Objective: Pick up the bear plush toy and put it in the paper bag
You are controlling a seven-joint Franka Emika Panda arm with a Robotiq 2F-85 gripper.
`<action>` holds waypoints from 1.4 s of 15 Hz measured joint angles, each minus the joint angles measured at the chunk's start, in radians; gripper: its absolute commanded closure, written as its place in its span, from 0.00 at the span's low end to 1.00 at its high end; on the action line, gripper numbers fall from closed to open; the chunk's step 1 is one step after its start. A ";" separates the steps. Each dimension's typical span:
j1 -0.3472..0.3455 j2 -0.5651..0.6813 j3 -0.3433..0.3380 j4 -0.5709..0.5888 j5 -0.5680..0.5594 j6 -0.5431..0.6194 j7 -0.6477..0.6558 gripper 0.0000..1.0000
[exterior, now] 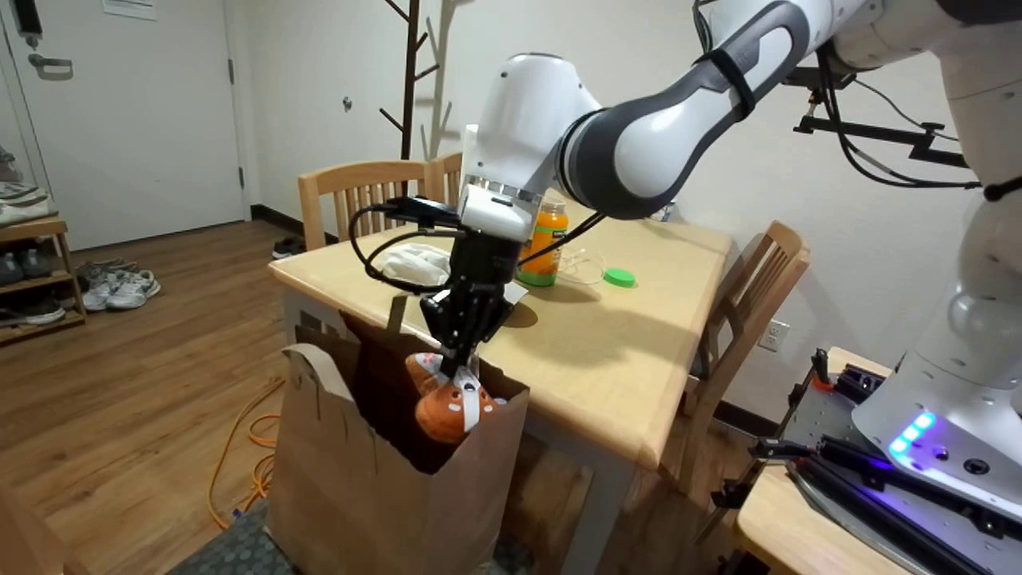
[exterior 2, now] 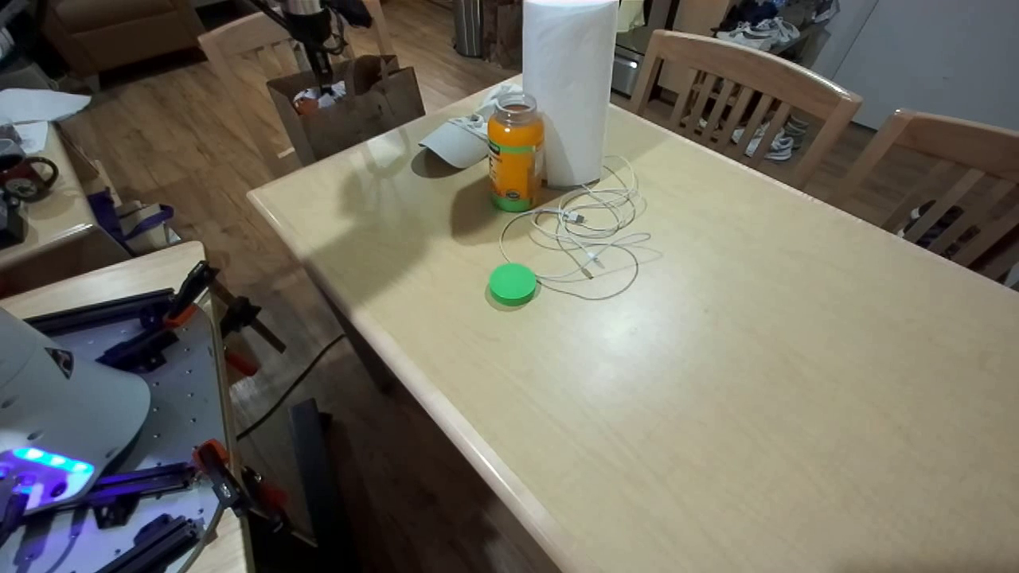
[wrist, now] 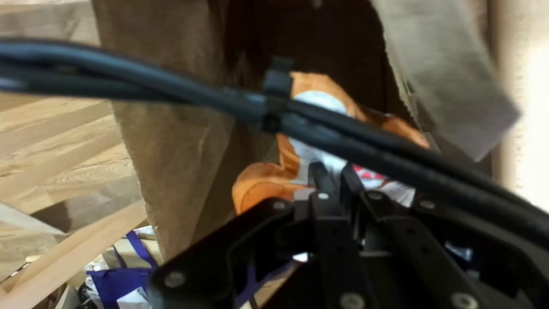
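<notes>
Presently, the bear plush toy (exterior: 444, 415) is at the mouth of the paper bag (exterior: 359, 479), partly lower than the rim, and the gripper (exterior: 455, 366) holds it from above. In the wrist view, where I take twelve o'clock as the upper edge, the two fingers (wrist: 321, 182) stand close to each other and are clamped on a whitish patch of the toy, while orange-brown parts of it stick out toward nine o'clock and toward twelve. Paper of the bag shows at nine o'clock and at two o'clock from the toy; a pair of black cables (wrist: 206, 95) passes across and hides some of it, so I cannot tell if it touches the paper. By the same clock, in an exterior view, the bag stands with its top open at about eight o'clock from the middle of the table (exterior: 607, 383). On this table, in an exterior view, an orange bottle (exterior 2: 516, 163) is upright, with a white paper roll (exterior 2: 571, 95) just beside it at one o'clock, a whitish cap-like thing (exterior 2: 454, 143) at nine, a thin looped white cable (exterior 2: 574, 216) at five, and a green lid (exterior 2: 512, 282) at six.
</notes>
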 measured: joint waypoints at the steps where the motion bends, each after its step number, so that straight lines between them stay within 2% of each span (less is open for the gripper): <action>1: -0.009 0.001 -0.003 0.000 0.011 -0.014 -0.010 0.53; 9: -0.012 0.000 -0.033 0.048 0.068 -0.044 0.002 0.02; 13: 0.018 -0.003 -0.032 0.129 0.120 -0.012 0.069 0.00; 15: 0.051 -0.013 -0.046 0.175 0.120 0.042 0.145 0.00; 18: 0.110 -0.048 -0.116 0.219 0.101 0.111 0.280 0.00; 21: 0.117 -0.107 -0.195 0.206 0.071 0.159 0.402 0.00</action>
